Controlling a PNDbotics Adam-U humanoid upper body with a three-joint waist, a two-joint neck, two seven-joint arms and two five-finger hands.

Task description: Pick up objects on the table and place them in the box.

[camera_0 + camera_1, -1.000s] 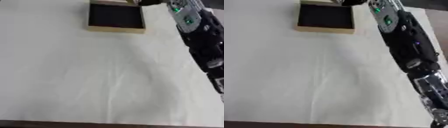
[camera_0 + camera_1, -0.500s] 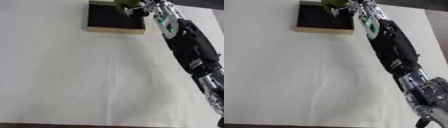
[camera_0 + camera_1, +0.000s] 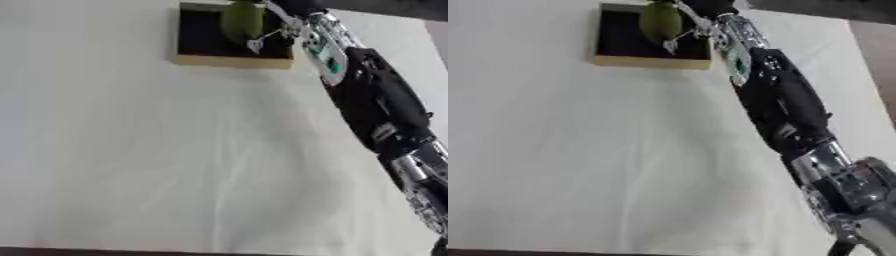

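My right hand is open beside the rounded olive-green object in the shallow black-lined wooden box, far across the white-clothed tabletop. Knock it hard and I judge it could clip the rim and roll out.
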